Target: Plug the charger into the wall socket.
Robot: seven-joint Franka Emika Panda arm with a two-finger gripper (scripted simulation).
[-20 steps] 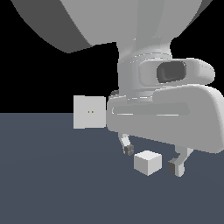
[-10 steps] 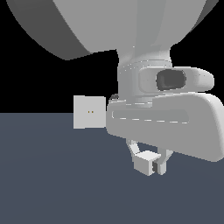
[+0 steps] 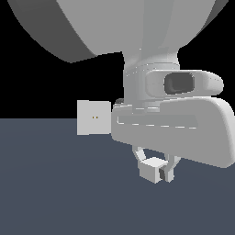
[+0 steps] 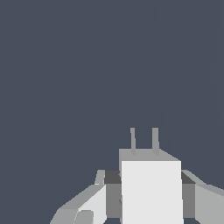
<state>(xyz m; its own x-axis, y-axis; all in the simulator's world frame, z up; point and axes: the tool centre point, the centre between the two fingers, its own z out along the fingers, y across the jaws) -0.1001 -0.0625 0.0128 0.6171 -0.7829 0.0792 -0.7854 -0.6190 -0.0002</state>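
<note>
The charger, a small white cube, sits low on the dark floor under the arm's hand. My gripper is shut on the charger, one finger on each side. In the wrist view the charger fills the gap between the two fingers, and its two thin prongs point away from the hand. The wall socket, a flat upright white square with two tiny yellowish dots, stands farther back towards the exterior view's left, apart from the charger. The socket is out of the wrist view.
The bulky white hand and wrist of the arm hang over the charger and cover the socket's edge on the exterior view's right. Dark grey floor spreads around, under a black background.
One second ago the fingers stood open on either side of the charger. They have since closed on it. The charger has stayed in about the same place.
</note>
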